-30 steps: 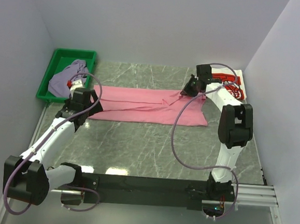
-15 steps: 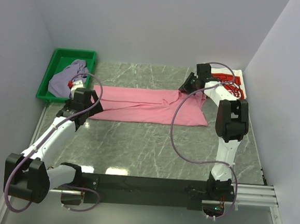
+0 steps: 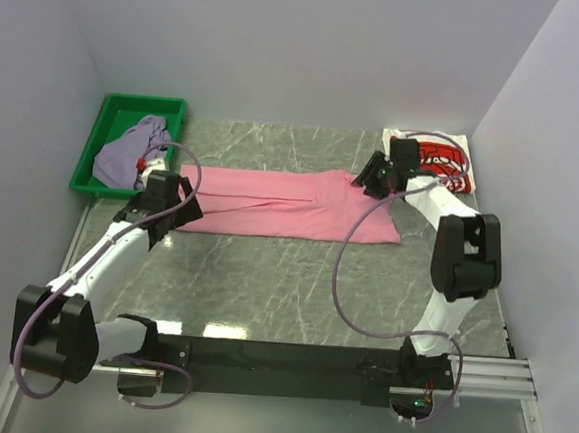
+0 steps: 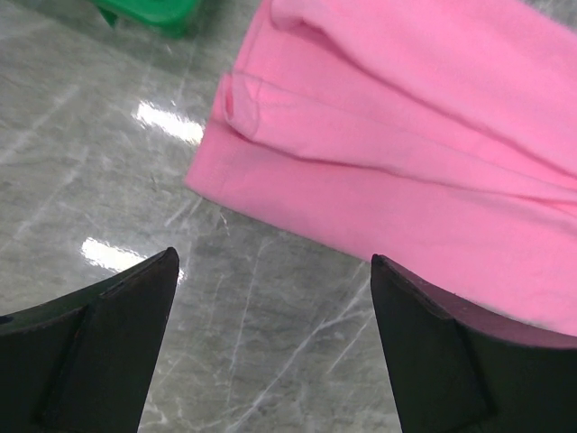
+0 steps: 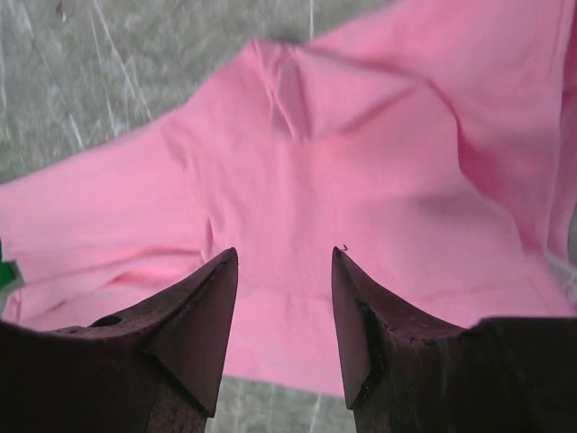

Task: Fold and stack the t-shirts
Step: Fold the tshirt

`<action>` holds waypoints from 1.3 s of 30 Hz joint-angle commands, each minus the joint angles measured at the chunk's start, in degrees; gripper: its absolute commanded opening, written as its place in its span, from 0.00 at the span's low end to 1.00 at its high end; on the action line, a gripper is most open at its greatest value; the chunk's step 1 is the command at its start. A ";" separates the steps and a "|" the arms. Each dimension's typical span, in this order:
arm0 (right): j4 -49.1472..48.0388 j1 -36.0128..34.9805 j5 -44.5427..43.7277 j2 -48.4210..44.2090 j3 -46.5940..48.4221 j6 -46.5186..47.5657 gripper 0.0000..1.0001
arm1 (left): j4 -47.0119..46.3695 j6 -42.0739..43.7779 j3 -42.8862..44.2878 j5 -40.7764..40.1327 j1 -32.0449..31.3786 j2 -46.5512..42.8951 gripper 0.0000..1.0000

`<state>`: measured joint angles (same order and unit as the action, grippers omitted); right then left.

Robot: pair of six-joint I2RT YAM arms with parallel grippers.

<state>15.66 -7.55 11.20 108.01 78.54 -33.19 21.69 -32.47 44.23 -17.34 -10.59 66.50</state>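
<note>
Left gripper (image 4: 272, 263): jaws wide apart and empty, hung over the glossy marble-patterned table (image 3: 295, 277). The pink t-shirt (image 3: 290, 205) began just ahead of the tips, its nearest corner lying forward of the gap. Right gripper (image 5: 282, 257): jaws partly apart, nothing clamped, with the same shirt's other end spread below and ahead of both tips. The pink tee lay as a long flat band, soft, matte and creased. It seemed folded lengthwise only, with the crosswise folds judged outstanding. Beyond the right jaws, the white t-shirt (image 3: 444, 159) with a red print formed a compact rectangle, apparently folded. Beyond the left jaws, the lavender-grey t-shirt (image 3: 129, 149) sat crumpled in a rigid green tray (image 3: 143, 102). Stacking judged not begun.
</note>
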 commanded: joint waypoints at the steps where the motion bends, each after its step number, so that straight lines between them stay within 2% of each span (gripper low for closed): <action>1: -3.08 0.78 -0.04 -7.97 -8.63 -0.47 0.53 | -0.16 -1.98 1.38 4.32 -0.05 3.10 0.92; 5: -5.28 2.89 0.40 -14.04 -17.79 -1.61 0.52 | 1.42 -4.53 4.37 5.22 0.13 9.33 0.81; 9: -6.78 6.58 4.25 -17.12 -23.95 -2.75 0.52 | 2.39 -6.55 6.04 5.04 1.27 14.44 0.76; 14: -10.29 12.28 5.76 -15.82 -29.41 -4.07 0.51 | 1.77 -6.73 8.07 4.42 3.90 20.50 0.72; 22: -8.46 17.04 4.10 -13.26 -32.84 -5.04 0.50 | 3.79 -6.73 9.04 3.63 7.60 26.92 0.64; 24: -7.84 17.83 3.04 -13.52 -32.93 -4.69 0.49 | 4.49 -7.17 8.95 3.63 7.78 27.89 0.56; 26: -5.39 18.45 1.29 -13.61 -32.14 -3.99 0.48 | 6.07 -7.69 8.60 3.72 7.78 28.68 0.43; 29: -2.48 19.24 1.02 -14.92 -31.87 -3.64 0.47 | 7.83 -9.09 6.76 4.68 7.78 28.08 0.33; 31: -1.60 19.68 0.31 -16.33 -33.45 -3.90 0.47 | 9.07 -9.89 3.70 6.17 7.78 26.67 0.31; 36: -0.11 22.75 -2.23 -22.74 -37.84 -4.51 0.47 | 9.77 -14.90 -5.71 7.76 7.78 16.31 0.29; 39: -0.36 24.16 -5.91 -26.87 -40.82 -5.39 0.47 | 12.48 -17.97 -9.68 7.33 7.52 6.93 0.28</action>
<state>12.80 14.94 12.29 84.93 40.40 -38.33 26.61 -46.13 38.41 -11.35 -2.94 78.41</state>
